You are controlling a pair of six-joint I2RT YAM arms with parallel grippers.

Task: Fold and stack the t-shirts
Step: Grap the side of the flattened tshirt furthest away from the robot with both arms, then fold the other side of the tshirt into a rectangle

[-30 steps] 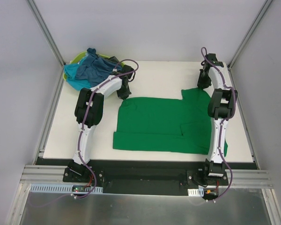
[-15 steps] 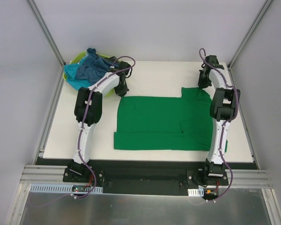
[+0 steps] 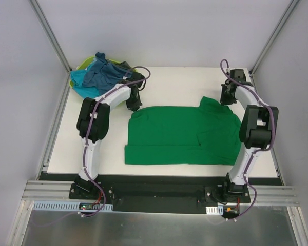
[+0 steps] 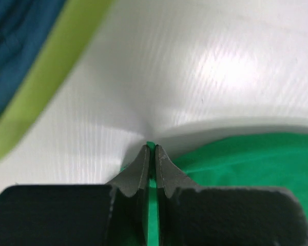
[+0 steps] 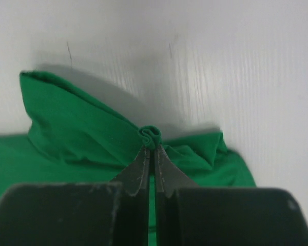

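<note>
A bright green t-shirt (image 3: 179, 134) lies spread on the white table (image 3: 169, 82), its near edge folded over. My left gripper (image 3: 134, 107) is shut on the shirt's far left corner; the left wrist view shows green cloth (image 4: 152, 148) pinched between the fingertips. My right gripper (image 3: 227, 100) is shut on the shirt's far right edge, with a bunched fold (image 5: 150, 136) at the tips in the right wrist view. Dusty blue (image 3: 103, 73), turquoise (image 3: 80, 79) and dark grey t-shirts lie heaped in the basket at the far left.
The lime-green plastic basket (image 3: 85, 63) stands at the table's far left corner; its rim (image 4: 46, 82) shows in the left wrist view. Grey walls with metal posts close in the table on three sides.
My right gripper moved up and a little nearer with the shirt's far right edge. The left gripper stayed at the far left corner.
</note>
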